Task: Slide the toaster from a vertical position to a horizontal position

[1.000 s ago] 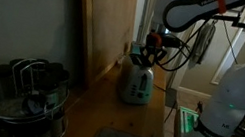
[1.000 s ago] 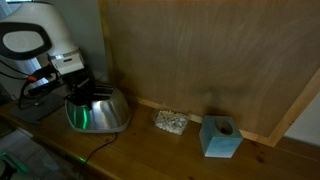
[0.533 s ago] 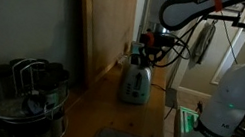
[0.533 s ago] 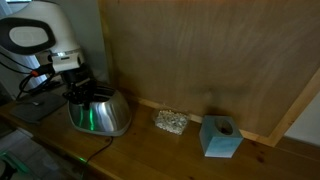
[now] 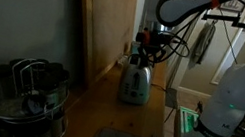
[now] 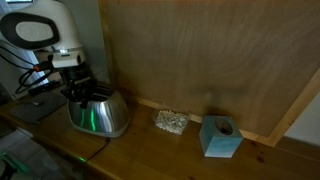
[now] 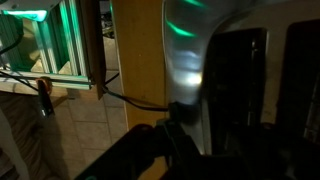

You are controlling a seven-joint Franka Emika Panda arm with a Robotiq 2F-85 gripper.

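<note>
The silver toaster (image 5: 137,84) stands on the wooden counter against the wood panel, and it also shows in an exterior view (image 6: 98,116) with a green glow on its side. My gripper (image 5: 143,55) is right on top of it, its dark fingers (image 6: 83,93) closed at the toaster's top edge. In the wrist view the toaster's shiny wall (image 7: 190,55) and dark slots (image 7: 240,90) fill the right half of the frame. The fingertips (image 7: 165,150) are dark and hard to make out.
A round wire rack with jars stands at the near end of the counter. A small pack of pale pebbles (image 6: 170,122) and a blue cube with a hole (image 6: 220,137) lie beside the toaster. The toaster's cord (image 6: 95,150) trails over the counter edge.
The gripper has turned a little.
</note>
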